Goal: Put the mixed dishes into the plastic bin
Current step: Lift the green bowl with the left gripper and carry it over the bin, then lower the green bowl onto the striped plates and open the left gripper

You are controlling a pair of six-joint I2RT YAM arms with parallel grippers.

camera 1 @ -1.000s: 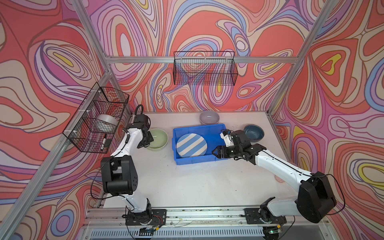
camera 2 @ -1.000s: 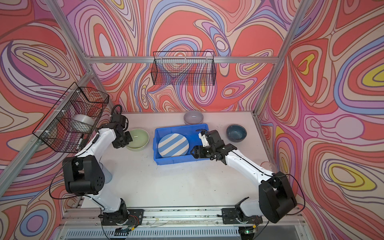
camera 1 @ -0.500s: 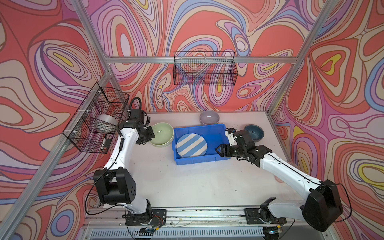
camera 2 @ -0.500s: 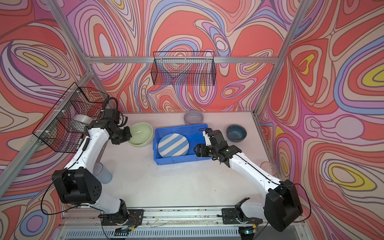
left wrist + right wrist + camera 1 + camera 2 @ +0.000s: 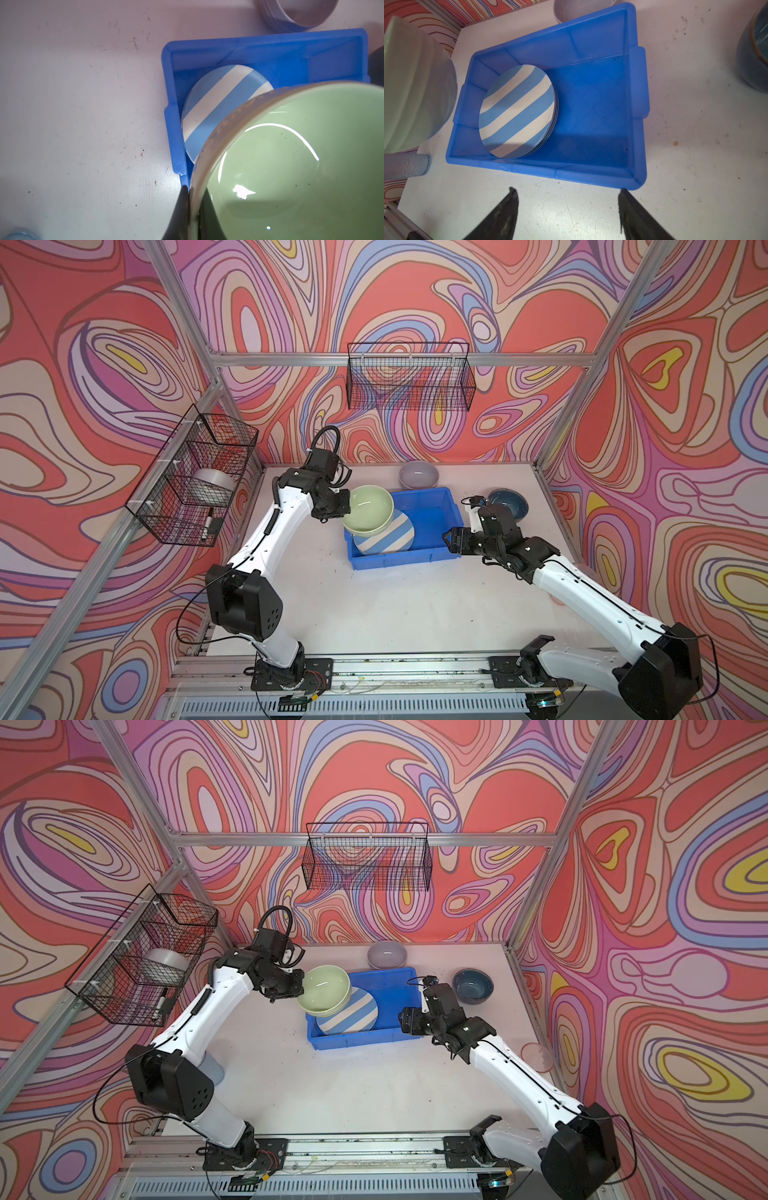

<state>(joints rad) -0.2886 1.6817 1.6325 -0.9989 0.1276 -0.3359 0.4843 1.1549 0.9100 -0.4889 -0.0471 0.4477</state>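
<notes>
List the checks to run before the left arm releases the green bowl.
1. Grip: left gripper shut on the pale green bowl rim: ok.
2. Bowl fully inside the blue bin outline: cannot tell; it overlaps the left rim.
3. Landing room: striped plates at left, right half bare: ok.
4. Right gripper open, empty, outside the bin: ok.
5. All dishes binned: not ok; lilac bowl and teal bowl sit on the table.

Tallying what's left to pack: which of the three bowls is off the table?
The pale green bowl: the left gripper is shut on its rim, holding it over the blue bin. The lilac bowl and teal bowl sit on the table.
</notes>
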